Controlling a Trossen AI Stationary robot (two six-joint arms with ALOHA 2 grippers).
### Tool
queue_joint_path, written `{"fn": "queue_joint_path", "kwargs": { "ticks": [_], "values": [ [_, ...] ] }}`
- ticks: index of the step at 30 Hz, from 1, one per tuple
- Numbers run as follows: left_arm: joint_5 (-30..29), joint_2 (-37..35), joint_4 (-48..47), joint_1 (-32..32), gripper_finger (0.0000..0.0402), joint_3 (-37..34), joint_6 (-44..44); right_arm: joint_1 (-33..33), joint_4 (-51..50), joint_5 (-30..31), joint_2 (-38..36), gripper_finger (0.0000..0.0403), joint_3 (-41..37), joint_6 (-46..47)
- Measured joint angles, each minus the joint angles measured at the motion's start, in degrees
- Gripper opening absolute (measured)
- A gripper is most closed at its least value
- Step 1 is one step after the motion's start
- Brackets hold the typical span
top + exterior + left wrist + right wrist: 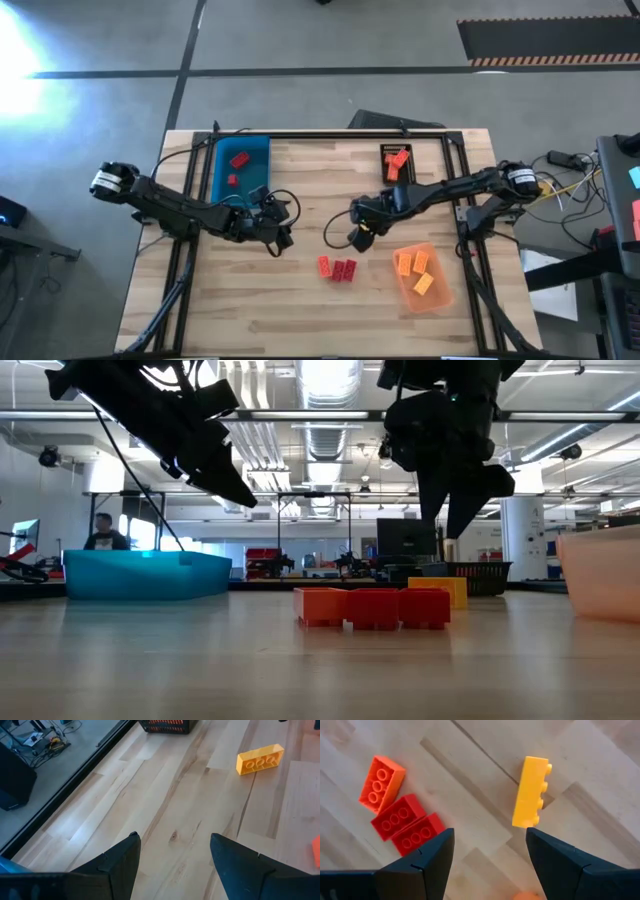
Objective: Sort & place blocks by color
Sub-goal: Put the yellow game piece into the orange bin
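Three blocks lie side by side on the table near its middle: one orange (381, 782) and two red (399, 816), (417, 834). A yellow block (532, 792) lies on its side a little beyond them. My right gripper (490, 847) hangs open above the table, pointing steeply down, with the yellow block just ahead of one fingertip and not touched. My left gripper (172, 847) is open too, waiting above bare wood left of the blocks (337, 268).
At the far left stands a blue tray (241, 168) holding red blocks. A black tray (397, 163) with orange-red blocks is at the far middle. A translucent orange tray (422, 278) with orange blocks sits near right. Bare wood lies in front of the blocks.
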Motion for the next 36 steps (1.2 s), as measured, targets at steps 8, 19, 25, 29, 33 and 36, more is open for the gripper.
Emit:
{"fn": "queue_joint_path", "kwargs": {
  "ticks": [8,19,25,29,33,36],
  "values": [
    [0.0,0.0,0.0,0.0,0.0224,0.0,0.5,-2.8,-1.3,0.0,4.8,0.0231,1.8,-1.5],
    [0.0,0.0,0.0,0.0,0.0224,0.0,1.6,-3.9,-4.0,0.0,13.0,0.0221,4.6,-5.3],
    [0.0,0.0,0.0,0.0,0.0224,0.0,1.6,-3.9,-4.2,0.5,16.0,0.0201,5.8,-6.4],
    [0.0,0.0,0.0,0.0,0.0224,0.0,1.6,-3.9,-4.3,0.5,17.0,0.0151,6.8,-7.2],
    [0.0,0.0,0.0,0.0,0.0224,0.0,1.6,-3.9,-4.4,0.5,17.5,0.0087,7.5,-7.8],
    [0.0,0.0,0.0,0.0,0.0224,0.0,1.6,-3.9,-4.3,0.5,17.2,0.0080,7.6,-7.9]
  ]
}}
